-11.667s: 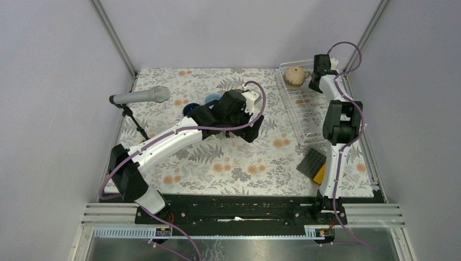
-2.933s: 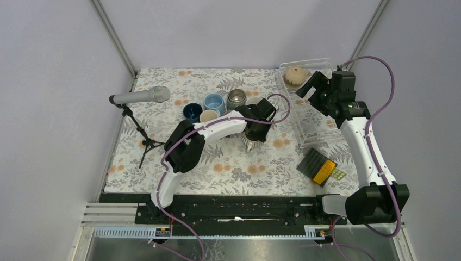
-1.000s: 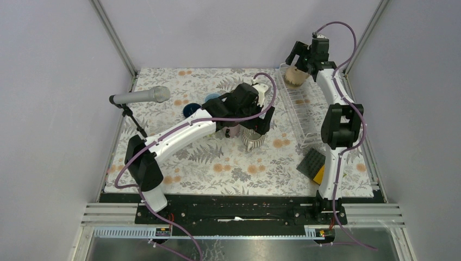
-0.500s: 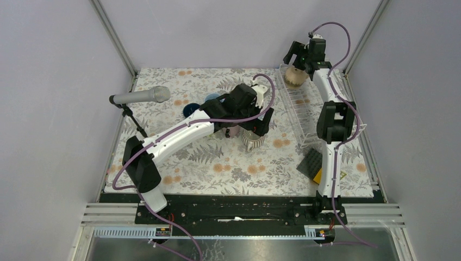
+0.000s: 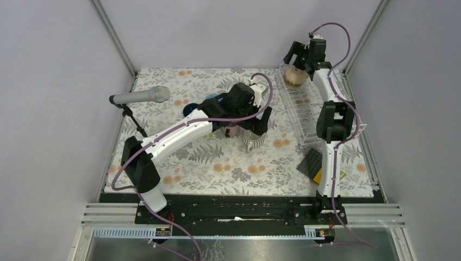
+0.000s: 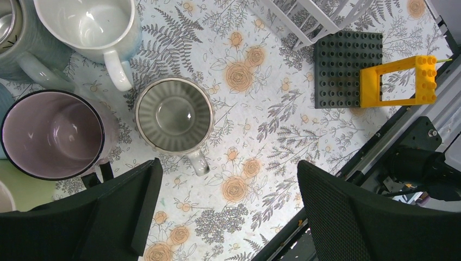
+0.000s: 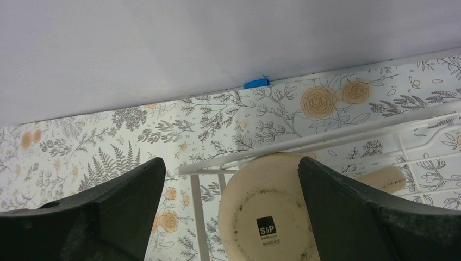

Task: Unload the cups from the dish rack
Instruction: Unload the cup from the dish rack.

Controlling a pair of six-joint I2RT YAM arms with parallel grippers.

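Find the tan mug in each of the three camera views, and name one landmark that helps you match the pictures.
Top external: the tan mug is at the far right, in the far corner of the dish rack.
Right wrist: bottom centre, upside down, its stamped base facing the camera.
Left wrist: not in it.
Shared landmark: the white dish rack, whose wires show in all three views.
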